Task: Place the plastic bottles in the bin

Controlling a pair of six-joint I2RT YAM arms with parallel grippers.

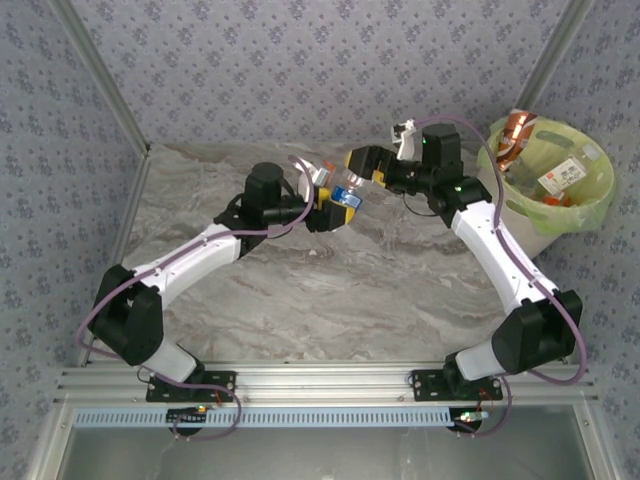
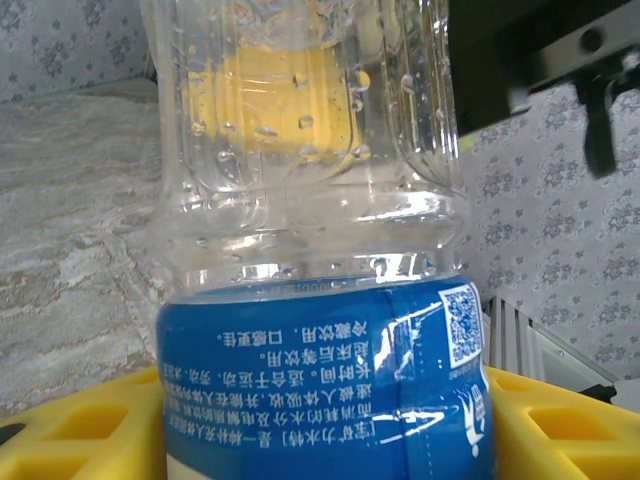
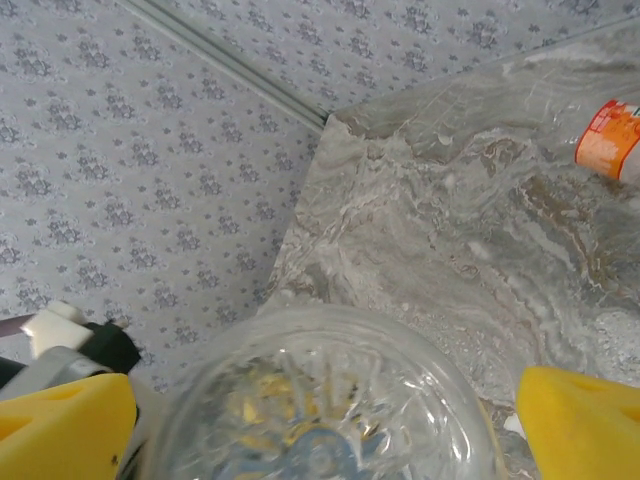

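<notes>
My left gripper [image 1: 330, 208] [image 2: 325, 435] is shut on a clear plastic bottle with a blue label [image 1: 346, 194] [image 2: 320, 370] and holds it above the table's middle. Both yellow fingers [image 2: 85, 430] press the label's sides. My right gripper [image 1: 362, 166] [image 3: 320, 425] is open and straddles this bottle's clear ribbed base [image 3: 322, 400]. Its yellow fingers [image 3: 580, 420] stand off both sides of the base. Another bottle with an orange label [image 3: 610, 140] [image 1: 323, 174] lies on the table behind. The cream bin [image 1: 598, 210] with its lime-green bag stands at the right, several bottles [image 1: 560, 178] inside.
The marble table [image 1: 380, 280] is walled by patterned panels [image 1: 300, 70] at the back and sides. A metal rail [image 1: 330, 380] runs along the near edge by the arm bases. The bin sits close behind my right arm's elbow [image 1: 470, 215].
</notes>
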